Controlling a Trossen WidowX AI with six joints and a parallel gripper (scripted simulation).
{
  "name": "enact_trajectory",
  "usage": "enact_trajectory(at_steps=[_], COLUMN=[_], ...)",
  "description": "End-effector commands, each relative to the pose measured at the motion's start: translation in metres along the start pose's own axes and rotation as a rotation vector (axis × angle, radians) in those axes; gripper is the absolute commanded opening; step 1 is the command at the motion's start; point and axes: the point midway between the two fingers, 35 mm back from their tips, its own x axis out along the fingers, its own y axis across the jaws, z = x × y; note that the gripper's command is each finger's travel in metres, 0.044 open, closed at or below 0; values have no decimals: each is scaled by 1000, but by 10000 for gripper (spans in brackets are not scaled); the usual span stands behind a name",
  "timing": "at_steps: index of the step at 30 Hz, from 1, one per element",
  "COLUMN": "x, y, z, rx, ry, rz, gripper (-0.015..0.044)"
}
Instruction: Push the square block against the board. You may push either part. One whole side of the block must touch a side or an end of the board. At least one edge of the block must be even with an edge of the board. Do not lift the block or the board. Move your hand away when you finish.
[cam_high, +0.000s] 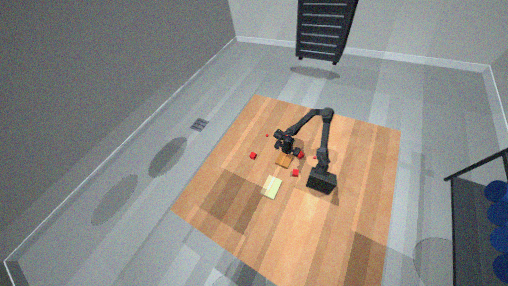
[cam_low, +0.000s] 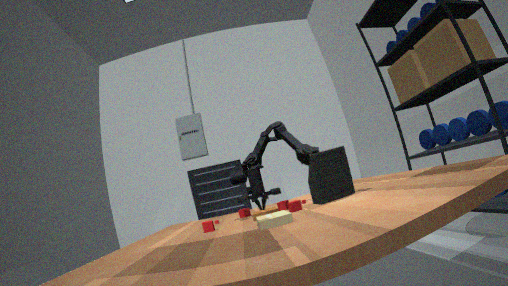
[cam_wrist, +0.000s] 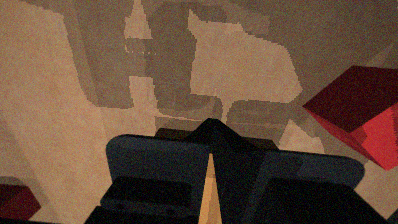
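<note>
The square block, orange-brown and flat (cam_high: 284, 160), lies on the table just in front of the fingers; in the exterior view it is a thin strip partly hidden behind the board. The pale yellow board (cam_high: 273, 187) (cam_low: 275, 220) lies apart from it, with a strip of table between them in the top view. My gripper (cam_high: 287, 151) (cam_low: 262, 207) (cam_wrist: 211, 123) is shut and empty. It points down at the block's far side, low over the table. Whether the tips touch the block I cannot tell. An orange sliver shows between the finger bodies in the wrist view.
Red cubes lie around: one on the left (cam_high: 253, 155) (cam_low: 208, 226), one near the arm's base (cam_high: 295, 172), and one close beside the gripper and block (cam_high: 300, 155). Tiny red pieces (cam_high: 267, 135) (cam_high: 314, 157) lie farther out. The black base box (cam_high: 321, 181) (cam_low: 331, 175) stands right.
</note>
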Motion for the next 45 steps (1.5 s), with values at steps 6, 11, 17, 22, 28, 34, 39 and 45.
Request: enact_trajectory(at_steps=[6,11,17,22,28,34,39,45], x=[2,2,2,2,2,2,2,2], y=[-3,-4,-5,-6,-7,-6,-5,-4], z=[-14,-20,-27,-33,-39,-37,-29,-20], rx=[-6,-6,-7,-7,-7,-7,-7,-7], ry=[4,4,3,1,0,0,0,-1], rz=[-11,-10,-10,-10,-10,-10,-10,-9], gripper=[0,0,0,0,0,0,0,0])
